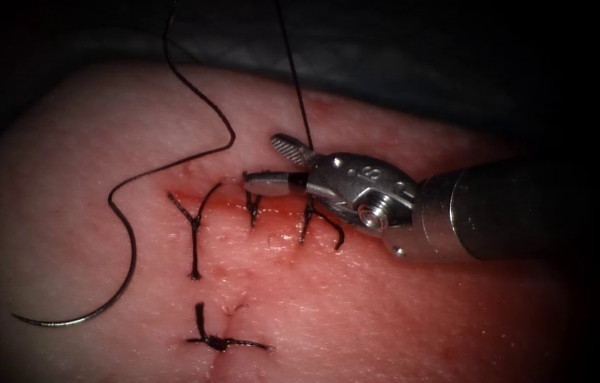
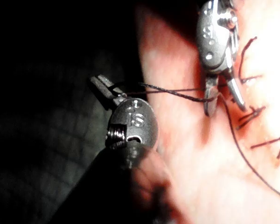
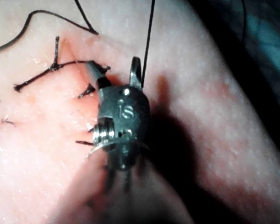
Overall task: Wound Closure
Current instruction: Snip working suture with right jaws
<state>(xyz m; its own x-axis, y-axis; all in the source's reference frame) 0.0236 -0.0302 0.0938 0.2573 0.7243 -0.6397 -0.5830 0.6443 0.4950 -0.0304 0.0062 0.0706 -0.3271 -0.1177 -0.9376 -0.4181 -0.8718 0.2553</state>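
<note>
The needle point(image 1: 105, 301) lies free on the tissue point(image 1: 399, 312), well to the left of the cut point(image 1: 243, 202) and well apart from the right tool point(image 1: 282, 167), which holds nothing: its jaws stand spread over the cut, with a taut thread point(image 1: 293, 71) running up outside them. That tool comes in low from the right, its shaft nearly level, while the left tool point(image 2: 105, 89) sits off the tissue with jaws clenched on the thread. The needle's curve opens upward and to the left, its long axis slanting from the lower-left tip up to the thread end.
</note>
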